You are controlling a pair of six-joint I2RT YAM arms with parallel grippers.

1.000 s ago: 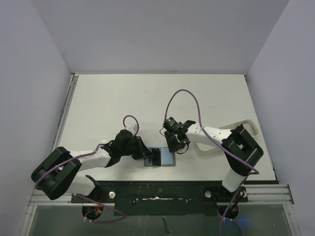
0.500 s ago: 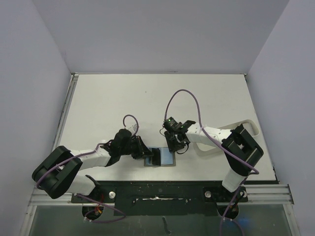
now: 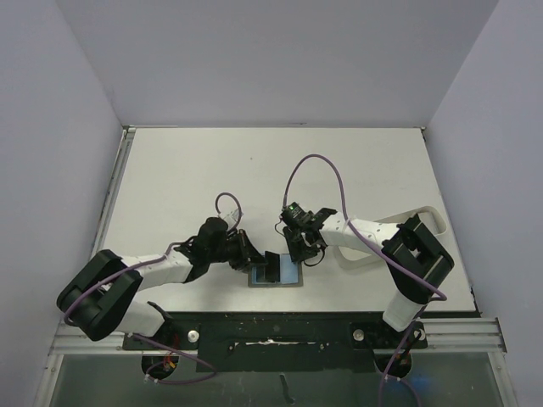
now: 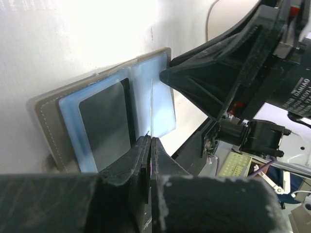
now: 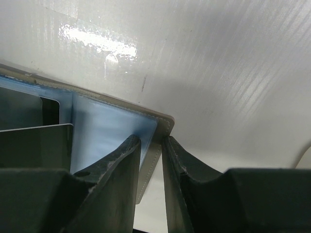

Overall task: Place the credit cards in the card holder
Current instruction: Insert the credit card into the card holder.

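Note:
The card holder (image 3: 288, 275) lies open near the table's front edge, its light blue lining up. In the left wrist view the card holder (image 4: 163, 73) has one dark credit card (image 4: 104, 121) lying in its left pocket. My left gripper (image 3: 254, 257) is shut on another thin credit card (image 4: 151, 104), held edge-on over the holder's middle fold. In the top view this held card (image 3: 271, 264) stands upright above the lining. My right gripper (image 5: 151, 141) is shut on the holder's far right corner (image 5: 164, 122), one finger on the lining and one outside.
A white oblong tray (image 3: 434, 219) lies at the right, mostly under my right arm. The table's front edge and the arm bases are just in front of the holder. My two grippers are close together over the holder.
My left gripper has moved up a little, keeping the held card over the holder's middle. The right gripper has stayed on the corner.

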